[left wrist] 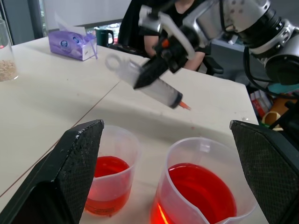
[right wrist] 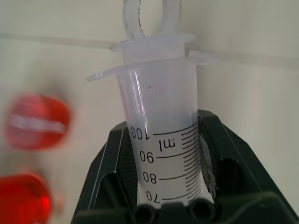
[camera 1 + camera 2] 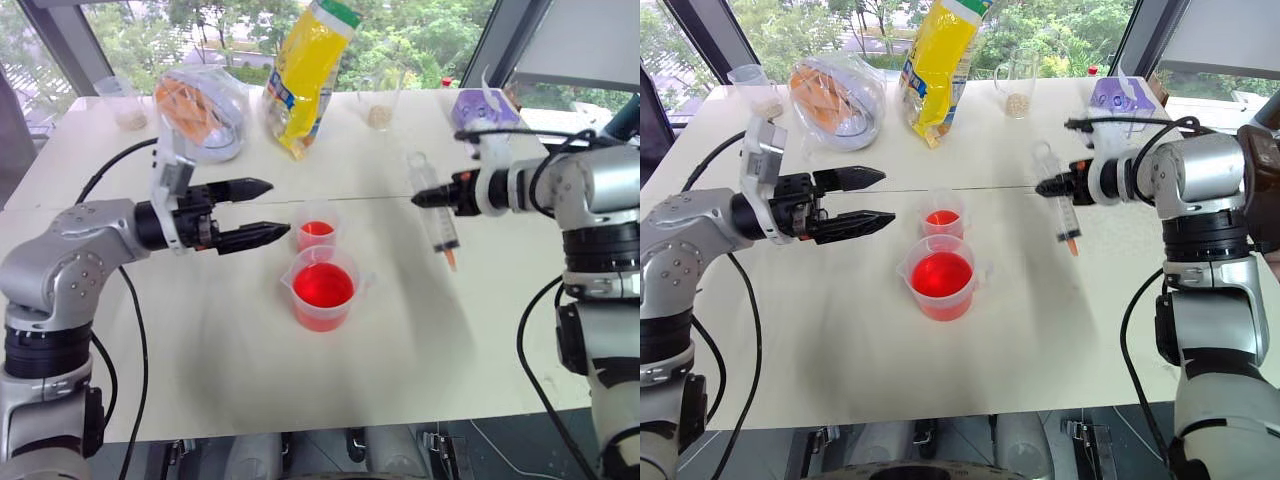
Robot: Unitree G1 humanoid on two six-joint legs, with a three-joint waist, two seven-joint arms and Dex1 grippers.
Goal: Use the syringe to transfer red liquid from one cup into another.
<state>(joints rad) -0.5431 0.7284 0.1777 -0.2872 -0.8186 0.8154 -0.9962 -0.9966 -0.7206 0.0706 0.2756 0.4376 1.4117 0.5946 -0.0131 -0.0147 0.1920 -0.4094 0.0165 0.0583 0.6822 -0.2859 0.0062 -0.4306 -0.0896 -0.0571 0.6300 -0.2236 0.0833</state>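
The syringe (image 3: 437, 213) hangs tilted above the table, orange tip down, plunger ring up. My right gripper (image 3: 425, 198) is shut on its barrel (image 2: 161, 154) near the top scale marks, well to the right of both cups. The beaker (image 3: 323, 290) with a spout holds red liquid (image 3: 323, 285) at the table's middle. Just behind it stands the small cup (image 3: 317, 232), also red inside. My left gripper (image 3: 278, 208) is open and level, fingertips pointing at the small cup from its left, with nothing between them. The left wrist view has both cups (image 1: 110, 172) (image 1: 201, 186) between its fingers (image 1: 70, 177).
Along the table's far side lie a yellow bag (image 3: 305, 70), a clear bag of orange items (image 3: 200, 110), two clear cups with beige grains (image 3: 130, 105) (image 3: 380, 105) and a purple tissue pack (image 3: 480, 105). A person in dark clothes (image 1: 180, 11) sits beyond the table.
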